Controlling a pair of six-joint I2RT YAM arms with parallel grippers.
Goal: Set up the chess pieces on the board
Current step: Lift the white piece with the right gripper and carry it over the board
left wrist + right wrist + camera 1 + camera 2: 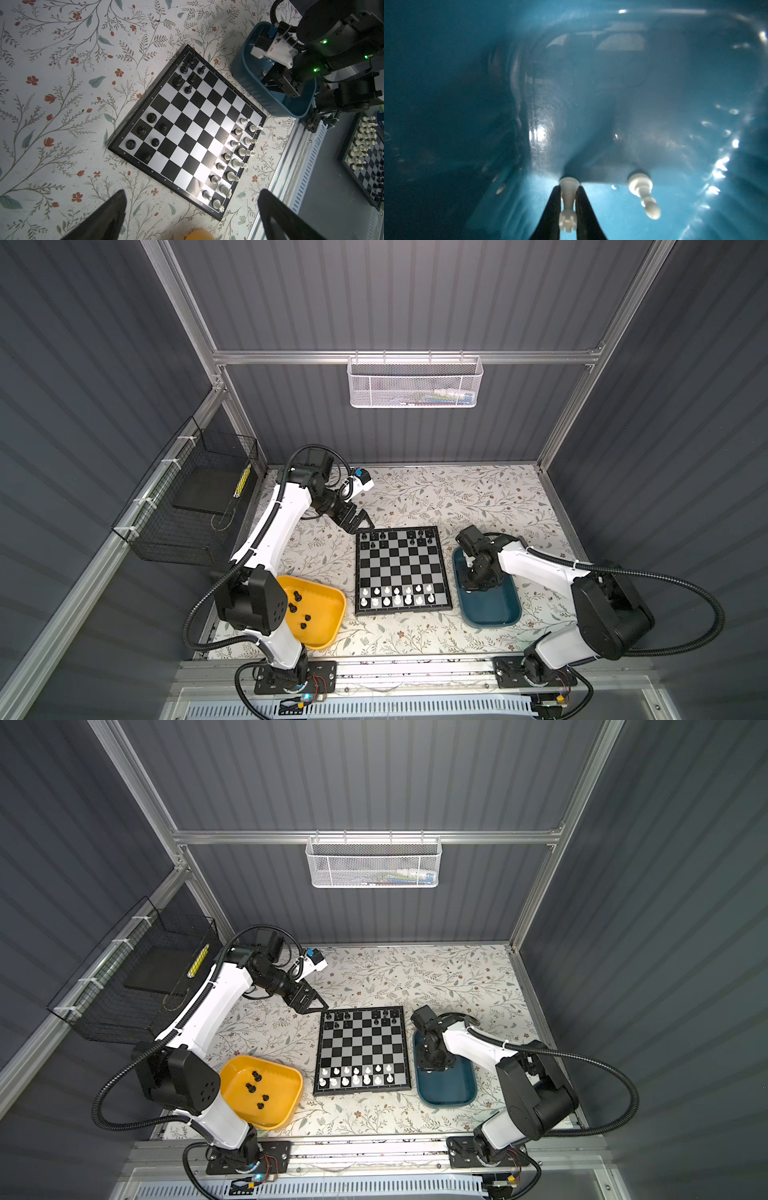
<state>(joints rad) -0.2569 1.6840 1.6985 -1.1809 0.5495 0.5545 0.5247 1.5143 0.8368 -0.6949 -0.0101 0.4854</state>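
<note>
In the teal tray [494, 610], right of centre, the right gripper [568, 188] pinches a white piece [568, 207], a rook; left gripper [363, 529] gapes wide at the upper-left corner of the board [401, 568], mid-frame.

Both arms [282, 522] wear white shells over black joints. Ribbed black hoses [623, 571] run behind each pincer [362, 526], whose fingers [108, 216] are tapered and black.

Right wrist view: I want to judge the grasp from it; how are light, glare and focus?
Right wrist view: dim, hazy, glare spots on the teal tray's wall, yet the white piece in the right gripper reads clearly. Left wrist view: glare on the board.
</note>
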